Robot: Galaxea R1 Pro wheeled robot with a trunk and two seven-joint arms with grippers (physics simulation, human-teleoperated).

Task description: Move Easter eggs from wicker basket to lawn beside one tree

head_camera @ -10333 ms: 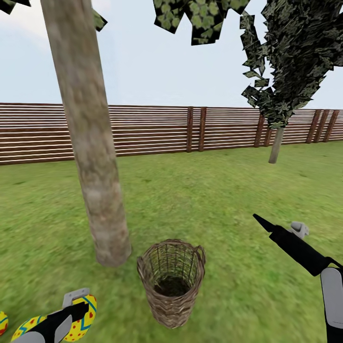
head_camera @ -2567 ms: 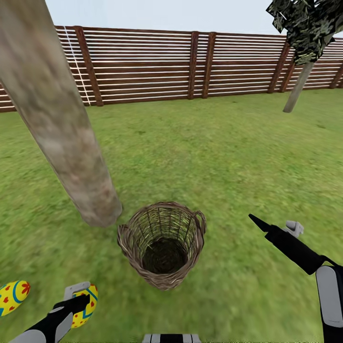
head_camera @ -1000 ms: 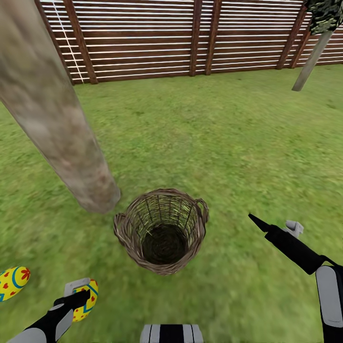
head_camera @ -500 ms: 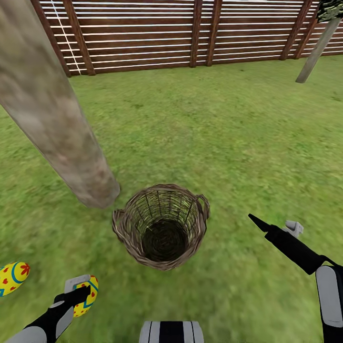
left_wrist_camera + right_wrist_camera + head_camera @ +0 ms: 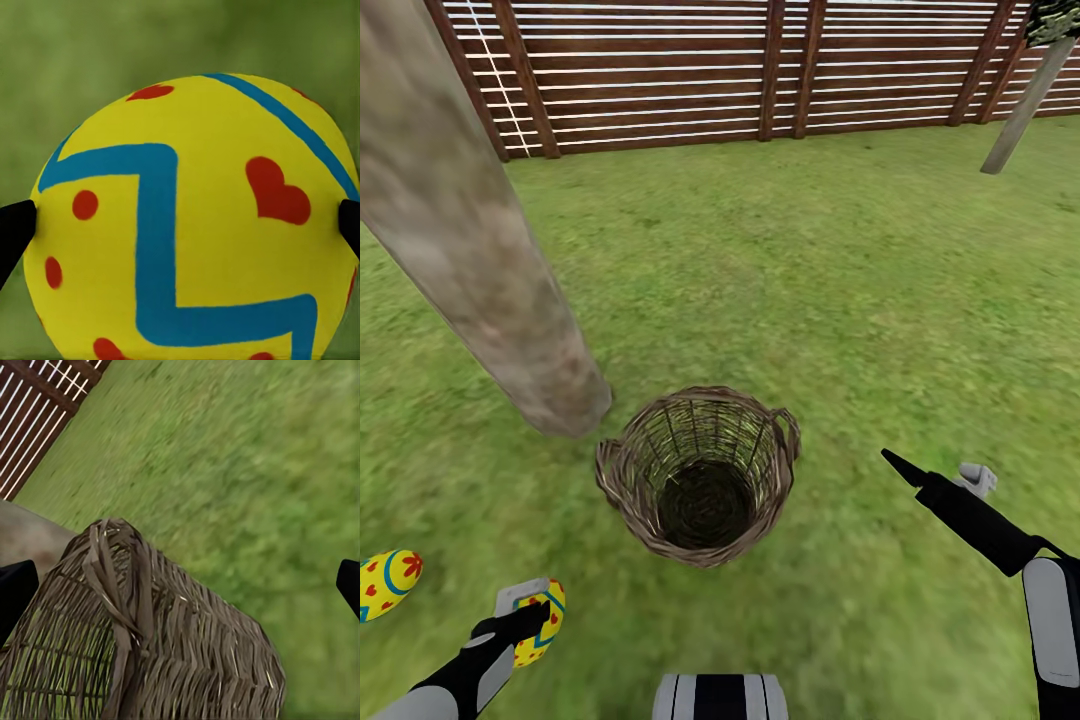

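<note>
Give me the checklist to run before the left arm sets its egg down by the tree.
1. Egg held: ok. The left tool is shut on an Easter egg, with a dark fingertip at each side.
2. Ground below: ok. Bare lawn shows behind the held egg.
3. Same tree: ok. Another egg already lies on the grass on the near side of the thick trunk.
4. Wicker basket emptied: ok. Its dark bottom shows no egg.
5. Third egg placed: cannot tell; only two eggs are visible.
6. Right tool free: ok. It is open, with nothing between its fingertips.
</note>
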